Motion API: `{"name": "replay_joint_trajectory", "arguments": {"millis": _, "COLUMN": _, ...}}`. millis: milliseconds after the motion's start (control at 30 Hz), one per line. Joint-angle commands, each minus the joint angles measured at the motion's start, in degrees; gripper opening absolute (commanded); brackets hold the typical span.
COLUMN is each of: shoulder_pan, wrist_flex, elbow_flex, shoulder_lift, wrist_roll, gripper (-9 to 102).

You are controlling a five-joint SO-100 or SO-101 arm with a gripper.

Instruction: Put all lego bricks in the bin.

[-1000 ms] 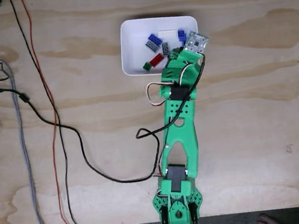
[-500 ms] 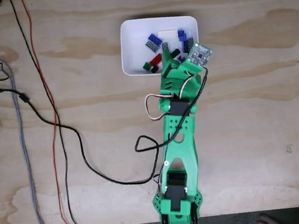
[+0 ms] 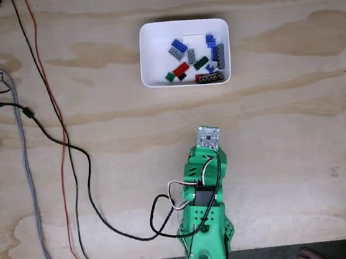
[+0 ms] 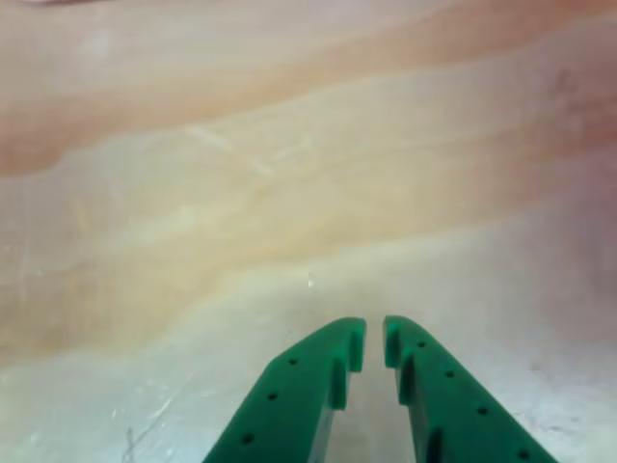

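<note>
bin (image 3: 149, 51) lies well ahead of the folded arm, up the fixed view – lego bricks (image 3: 180, 52) all inside it. gripper (image 4: 374, 345) nearly closed, narrow gap, holding nothing – bare wooden table (image 4: 193, 193) beneath.

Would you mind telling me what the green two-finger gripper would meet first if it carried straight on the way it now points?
Probably bare plywood tabletop: the other view shows the green gripper angled at wood with nothing ahead, though depth is unclear.

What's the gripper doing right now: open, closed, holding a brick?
Gripper: nearly closed, a narrow gap between the fingertips, nothing held; bare wooden table beneath it.
</note>
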Motion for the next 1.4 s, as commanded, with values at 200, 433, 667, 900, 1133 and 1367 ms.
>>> {"name": "replay_joint_trajectory", "arguments": {"millis": 200, "shoulder_pan": -5.2, "wrist_flex": 12.2, "elbow_flex": 7.9, "shoulder_lift": 12.2, "wrist_roll": 0.4, "gripper": 1}}
{"name": "replay_joint_trajectory", "arguments": {"millis": 433, "shoulder_pan": -7.1, "wrist_flex": 17.3, "elbow_flex": 8.1, "shoulder_lift": 12.3, "wrist_roll": -0.8, "gripper": 5}}
{"name": "replay_joint_trajectory", "arguments": {"millis": 667, "shoulder_pan": -9.4, "wrist_flex": 17.3, "elbow_flex": 8.1, "shoulder_lift": 12.3, "wrist_roll": 1.3, "gripper": 5}}
{"name": "replay_joint_trajectory", "arguments": {"millis": 900, "shoulder_pan": -9.8, "wrist_flex": 17.3, "elbow_flex": 8.1, "shoulder_lift": 12.3, "wrist_roll": 1.3, "gripper": 5}}
{"name": "replay_joint_trajectory", "arguments": {"millis": 1133, "shoulder_pan": -9.8, "wrist_flex": 17.3, "elbow_flex": 8.1, "shoulder_lift": 12.3, "wrist_roll": 1.3, "gripper": 5}}
{"name": "replay_joint_trajectory", "arguments": {"millis": 1367, "shoulder_pan": -9.8, "wrist_flex": 17.3, "elbow_flex": 8.1, "shoulder_lift": 12.3, "wrist_roll": 1.3, "gripper": 5}}
